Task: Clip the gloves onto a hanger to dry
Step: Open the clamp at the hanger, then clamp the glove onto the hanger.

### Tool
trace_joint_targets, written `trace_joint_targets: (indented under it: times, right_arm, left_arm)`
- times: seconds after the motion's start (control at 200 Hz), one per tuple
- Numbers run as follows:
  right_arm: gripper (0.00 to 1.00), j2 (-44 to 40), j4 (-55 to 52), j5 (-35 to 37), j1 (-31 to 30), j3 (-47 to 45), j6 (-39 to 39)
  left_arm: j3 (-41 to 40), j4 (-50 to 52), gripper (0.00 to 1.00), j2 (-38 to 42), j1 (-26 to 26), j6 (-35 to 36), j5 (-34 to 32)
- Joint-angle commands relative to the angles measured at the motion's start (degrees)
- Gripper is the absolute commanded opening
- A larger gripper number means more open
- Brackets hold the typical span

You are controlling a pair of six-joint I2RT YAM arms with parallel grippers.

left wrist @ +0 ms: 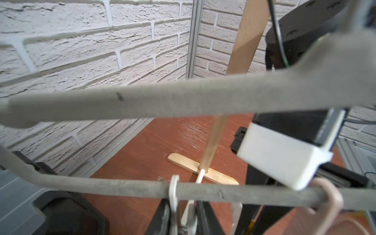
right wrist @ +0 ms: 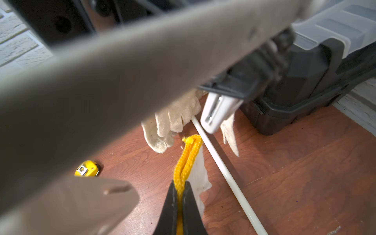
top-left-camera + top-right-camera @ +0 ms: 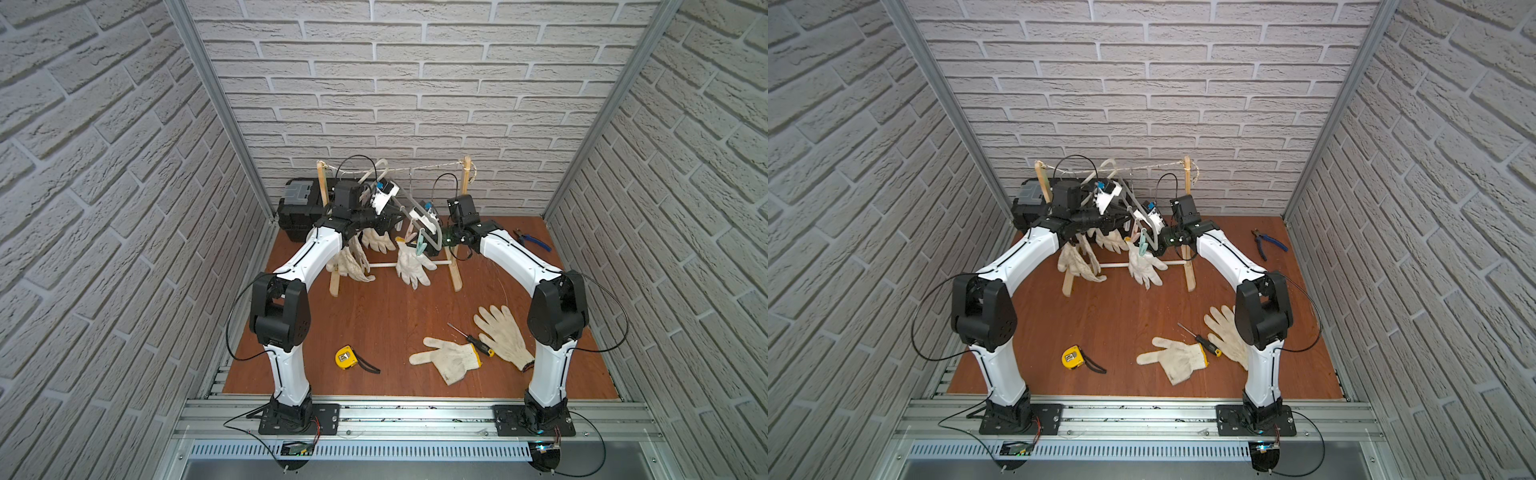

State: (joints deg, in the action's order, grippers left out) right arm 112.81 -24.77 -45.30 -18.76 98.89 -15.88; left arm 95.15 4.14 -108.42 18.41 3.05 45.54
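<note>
The right gripper [image 2: 180,185] is pinching the yellow cuff edging of a knit glove [image 2: 200,173], its jaws pressed fully together on the fabric. The glove is dangling inside the wooden rack [image 3: 456,266], just below the grey hanger [image 1: 183,97] that is hanging within the rack's frame. The left gripper [image 1: 183,207] is squeezing a white clip [image 2: 217,114], its jaws narrowed onto the clip's body. The clip is looping over the hanger's lower bar. More gloves [image 3: 353,264] are hanging toward the rack's left post, partly hidden behind the left arm. Two others are lying flat on the tabletop in front of the rack, one yellow-cuffed [image 3: 451,359] and one dark-red-cuffed [image 3: 503,334], with a screwdriver [image 3: 473,341] lying between them.
</note>
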Motion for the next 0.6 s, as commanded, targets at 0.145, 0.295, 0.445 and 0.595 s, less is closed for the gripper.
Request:
trace_joint_targets:
  times: [0.145,0.295,0.445,0.595]
  right_arm:
    - [0.02,2.43,2.19,-8.02,1.01,2.96,-1.11]
    - [0.02,4.42,1.52,-9.42,1.43,5.27,-1.04]
    - [0.02,5.44,2.1,-9.65,1.67,6.55,-0.57]
    - [0.02,5.77,3.42,-10.91,2.41,6.87,0.46]
  left_arm:
    - [-1.11,-5.48,0.23,1.05,0.62,-2.58,5.38]
    - [-0.76,-5.68,0.23,0.27,0.74,-3.13,7.44]
    - [-0.66,-5.12,0.23,-0.3,0.75,-3.01,8.22]
    - [-0.25,-3.52,0.23,-0.6,0.82,-2.09,8.56]
